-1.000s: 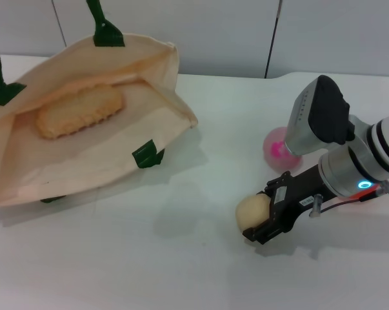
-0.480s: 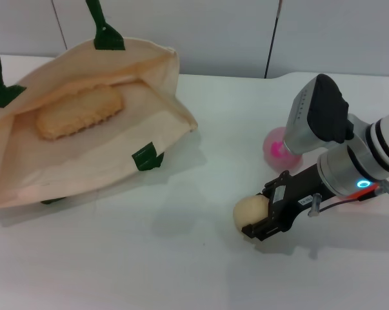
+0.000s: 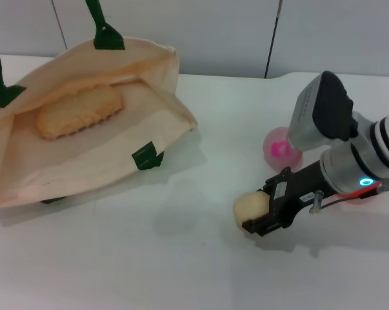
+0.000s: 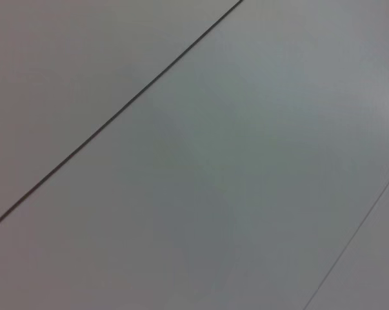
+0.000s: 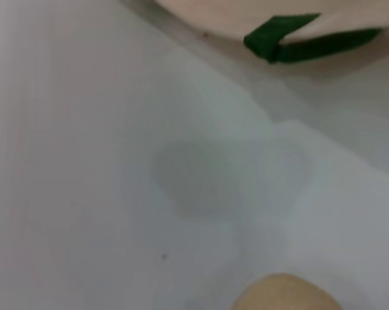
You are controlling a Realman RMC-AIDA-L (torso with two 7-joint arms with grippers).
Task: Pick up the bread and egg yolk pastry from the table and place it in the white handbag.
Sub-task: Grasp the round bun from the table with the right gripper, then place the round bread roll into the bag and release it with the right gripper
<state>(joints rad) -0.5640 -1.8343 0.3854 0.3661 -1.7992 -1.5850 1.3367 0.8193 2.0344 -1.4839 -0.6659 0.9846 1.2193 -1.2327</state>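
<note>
The table, white and wide, filled the head view, w/ grey wall panels behind its far edge. The white handbag lay flat on the table's left part, mouth gaping twd the camera, dark green handles rising at its far-left side and a green tab at its near-right edge; that same edge and tab showed in the right wrist view as well. The bread lay inside the bag, up in its far half, resting on the inner fabric. The right arm came in from the right edge of the head view, low over the table, wrist housing raised and forearm angled down and leftward, so the right gripper pointed twd the bag. Its black fingers sat either side of the egg yolk pastry, clasping it from the right; whether the pastry was lifted or resting on the table couldn't be told. In the right wrist view only the pastry's top peeked in. Btw pastry and bag stretched a bare strip of tabletop. A pink-marked ball sat just behind the arm, partly hidden by the wrist. The left wrist view showed only grey panels; left gripper out of sight.
</note>
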